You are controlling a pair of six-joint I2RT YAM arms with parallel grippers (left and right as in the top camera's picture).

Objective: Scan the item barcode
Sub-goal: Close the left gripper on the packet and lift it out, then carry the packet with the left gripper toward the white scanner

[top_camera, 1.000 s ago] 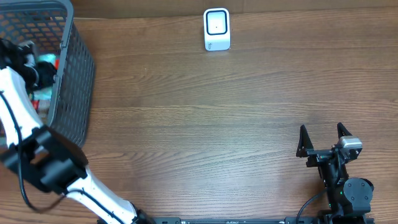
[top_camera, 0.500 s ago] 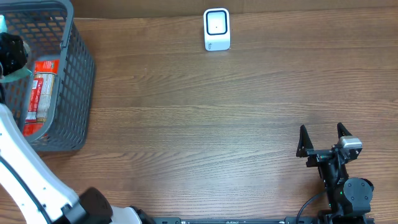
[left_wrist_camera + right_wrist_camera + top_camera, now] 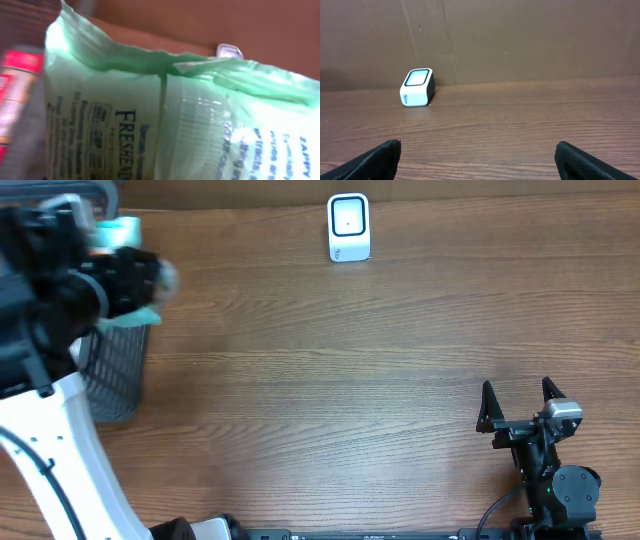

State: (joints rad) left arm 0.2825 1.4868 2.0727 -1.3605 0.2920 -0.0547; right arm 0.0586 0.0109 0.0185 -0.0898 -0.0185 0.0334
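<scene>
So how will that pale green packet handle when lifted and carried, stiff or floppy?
Probably floppy at the edges: the green packet is thin film, creased and puckered along its seam. A ribbed shape showing through suggests a firmer middle. The glossy film looks slippery, so it might shift in a grip.

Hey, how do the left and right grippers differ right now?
Left gripper grips a pale green pack; right gripper is open and empty. Left is up by the basket, blurred; right sits sharp at the table's near right. Both wrist cameras catch the scanner.
</scene>
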